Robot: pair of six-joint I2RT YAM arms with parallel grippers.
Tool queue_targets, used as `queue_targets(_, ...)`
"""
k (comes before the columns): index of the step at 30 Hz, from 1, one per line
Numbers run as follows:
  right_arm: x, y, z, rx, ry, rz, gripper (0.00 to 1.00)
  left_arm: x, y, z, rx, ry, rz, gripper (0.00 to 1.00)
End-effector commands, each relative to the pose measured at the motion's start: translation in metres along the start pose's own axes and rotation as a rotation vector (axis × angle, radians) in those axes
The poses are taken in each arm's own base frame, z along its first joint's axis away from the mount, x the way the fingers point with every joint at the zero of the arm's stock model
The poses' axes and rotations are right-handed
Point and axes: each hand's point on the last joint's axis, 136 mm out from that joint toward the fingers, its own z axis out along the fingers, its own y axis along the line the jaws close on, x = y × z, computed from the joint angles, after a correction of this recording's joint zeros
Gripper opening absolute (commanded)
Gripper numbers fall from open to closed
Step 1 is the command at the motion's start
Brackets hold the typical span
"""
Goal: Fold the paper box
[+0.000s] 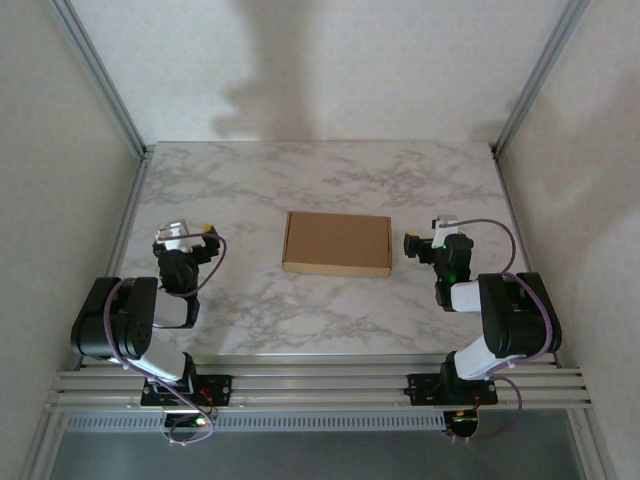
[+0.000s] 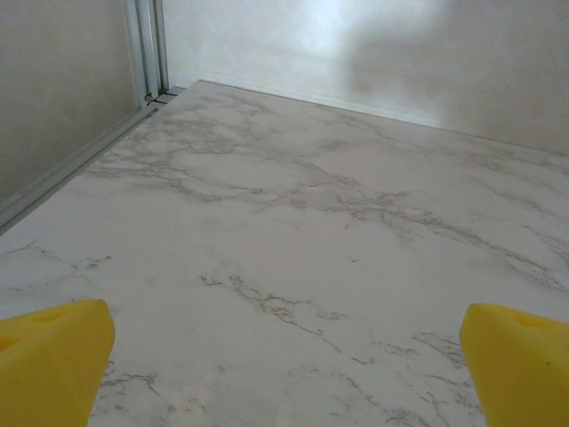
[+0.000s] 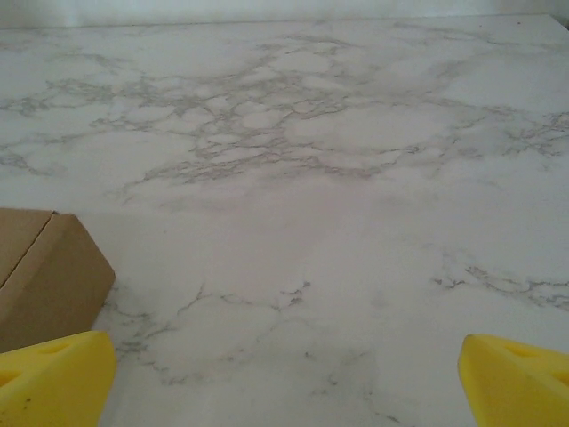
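So your marble-pattern table (image 1: 330, 180) takes up most of the top view, with pale walls on 3 sides and the aluminium rail (image 1: 320, 385) along the near edge where both arms are bolted.

The paper box (image 1: 337, 243) is lying flat roughly in the middle of the table. It's plain brown and looks like a closed shallow rectangle, long side running left to right. It sits between your 2 arms, closer to the right one.

The left arm (image 1: 130, 325) is folded up at the near-left side and the right arm (image 1: 505, 320) at the near-right, both wrists low over the marble.

The left gripper (image 2: 284, 374) is well off to the left of the box, aimed at the far-left corner of the table with just marble in front of it. Its 2 yellow fingertips (image 2: 49, 356) sit at opposite edges of the wrist view, so the jaws are spread wide with nothing between them.

The right gripper (image 3: 284, 378) is just beside the box's right end, with a small gap showing from above. In the right wrist view a corner of the box (image 3: 44, 276) pokes in at lower left, right behind the left-hand yellow pad (image 3: 53, 382). Those fingers are also wide apart and holding nothing.
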Motion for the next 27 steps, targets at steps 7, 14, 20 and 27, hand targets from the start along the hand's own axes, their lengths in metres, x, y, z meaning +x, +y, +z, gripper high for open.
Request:
queue_targets(7,-0.0044,-0.0091,0.0049,0.045,0.011,0.014,0.99,-0.0145,-0.0029,0.0024,0.017,-0.050,-0.018,0.99)
queue_targets(14,-0.0051,-0.0094,0.0049,0.046,0.010,0.014,0.99,-0.0145,-0.0027,0.0024,0.017,-0.050,-0.018,0.99)
queue_targets(20,-0.0051,-0.0090,0.0047,0.045,0.009,0.014,0.99,-0.0146,-0.0030,0.0025,0.018,-0.051,-0.018,0.99)
queue_targets(27,-0.0044,-0.0115,0.0047,0.061,0.012,0.017,0.99,-0.0148,-0.0031,0.0025,0.018,-0.051,-0.018,0.99)
